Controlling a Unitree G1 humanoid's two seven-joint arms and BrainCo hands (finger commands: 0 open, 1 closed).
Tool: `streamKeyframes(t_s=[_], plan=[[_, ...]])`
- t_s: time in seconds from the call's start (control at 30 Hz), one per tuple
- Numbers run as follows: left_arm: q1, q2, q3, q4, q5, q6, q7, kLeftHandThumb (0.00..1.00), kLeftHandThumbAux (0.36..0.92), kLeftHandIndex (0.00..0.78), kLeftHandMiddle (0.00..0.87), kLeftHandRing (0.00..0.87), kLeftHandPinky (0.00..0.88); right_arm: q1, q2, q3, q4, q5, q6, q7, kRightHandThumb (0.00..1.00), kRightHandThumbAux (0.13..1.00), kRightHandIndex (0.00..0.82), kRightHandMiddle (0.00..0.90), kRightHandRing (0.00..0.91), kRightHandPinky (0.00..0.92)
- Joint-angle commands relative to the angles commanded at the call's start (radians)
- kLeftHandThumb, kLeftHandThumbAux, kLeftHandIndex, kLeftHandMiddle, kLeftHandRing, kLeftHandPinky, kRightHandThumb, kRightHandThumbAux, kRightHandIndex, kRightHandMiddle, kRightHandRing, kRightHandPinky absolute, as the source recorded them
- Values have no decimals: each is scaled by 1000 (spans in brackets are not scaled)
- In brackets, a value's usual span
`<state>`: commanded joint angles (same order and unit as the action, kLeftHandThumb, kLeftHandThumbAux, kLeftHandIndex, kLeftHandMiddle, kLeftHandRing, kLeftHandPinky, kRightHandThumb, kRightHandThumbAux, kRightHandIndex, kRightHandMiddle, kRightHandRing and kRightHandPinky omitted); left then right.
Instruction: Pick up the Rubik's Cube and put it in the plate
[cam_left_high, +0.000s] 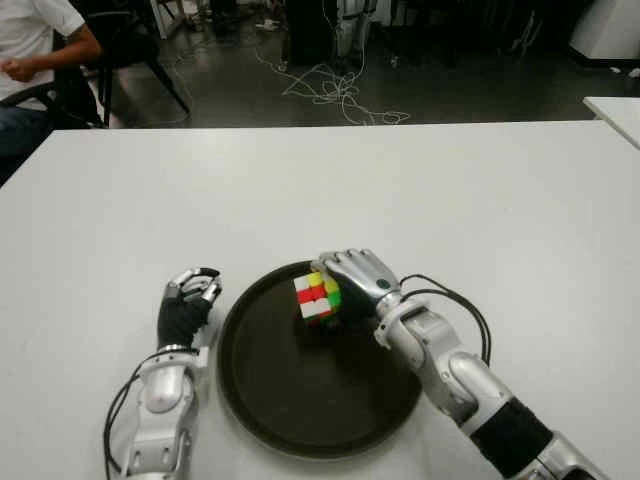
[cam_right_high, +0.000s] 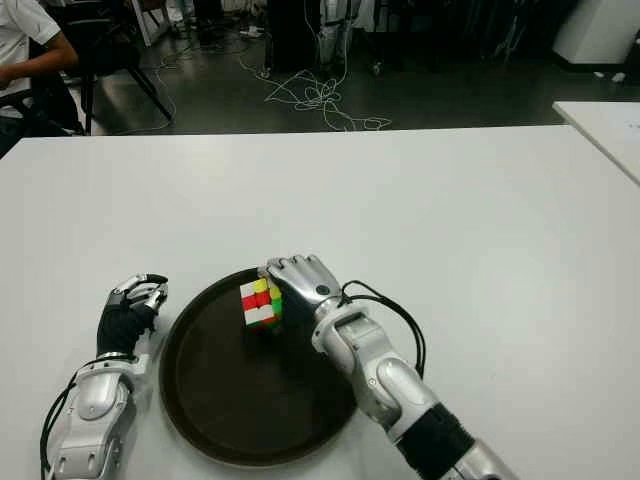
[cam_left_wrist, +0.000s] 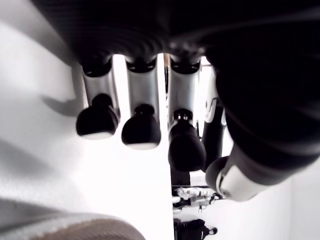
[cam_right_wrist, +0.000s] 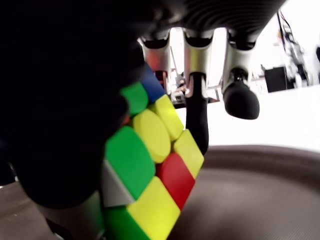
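The Rubik's Cube (cam_left_high: 317, 296) shows yellow, red, white and green squares and sits over the far part of the dark round plate (cam_left_high: 300, 400). My right hand (cam_left_high: 352, 282) is curled around the cube from its right side and top; in the right wrist view the cube (cam_right_wrist: 150, 165) is pressed against the palm with fingers (cam_right_wrist: 240, 100) over it and the plate (cam_right_wrist: 260, 200) below. Whether the cube touches the plate I cannot tell. My left hand (cam_left_high: 187, 305) shows on the white table just left of the plate, its fingers (cam_left_wrist: 142, 132) curled and holding nothing.
The white table (cam_left_high: 320, 190) stretches wide beyond the plate. A seated person (cam_left_high: 30, 60) is at the far left corner, with chairs and cables (cam_left_high: 335, 95) on the floor behind. Another white table corner (cam_left_high: 615, 110) shows at the far right.
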<state>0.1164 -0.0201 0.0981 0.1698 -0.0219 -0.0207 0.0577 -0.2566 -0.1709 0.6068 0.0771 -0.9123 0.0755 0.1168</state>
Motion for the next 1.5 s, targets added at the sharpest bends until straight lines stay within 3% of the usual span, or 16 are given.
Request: streamKeyframes(t_s=[0.4,0.73,0.77,0.9,0.97,1.07,1.13,1.23,1.5], plan=[[-15,7,7,31,9,-2,15,708,707,443,812,828,808,-2,-10,9,-13,7,-20,19,9,931,666,794,806,778],[-14,0,8,28,6,-9,26,710,706,443,810,826,807,5,-10,-14,-9,63,-69,6,0,934,535,752,761,730],[-13,0,7,26,8,-8,28,710,706,443,810,826,807,2,-15,-25,-11,106,-84,40,0,934,531,750,759,727],[-12,-1,4,21,13,-3,33,710,706,443,807,825,806,-4,-26,-48,-16,199,-113,115,0,920,467,669,682,620],[-12,-1,3,18,15,3,37,710,706,443,806,824,802,-7,-27,-56,-16,244,-120,155,0,914,420,585,606,523],[-11,3,-1,13,19,13,37,710,706,443,806,821,797,-13,-33,-76,-37,318,-101,239,0,886,247,331,331,270],[-11,4,-2,9,20,20,35,711,706,443,806,821,797,-16,-38,-87,-55,355,-83,285,0,882,179,238,227,182],[-11,3,-2,5,20,26,35,711,706,443,808,822,800,-16,-38,-94,-69,379,-65,316,0,888,115,149,130,106],[-9,1,-1,4,25,19,39,710,705,444,811,827,810,-10,-41,-107,-103,406,-24,348,0,862,17,26,20,28]])
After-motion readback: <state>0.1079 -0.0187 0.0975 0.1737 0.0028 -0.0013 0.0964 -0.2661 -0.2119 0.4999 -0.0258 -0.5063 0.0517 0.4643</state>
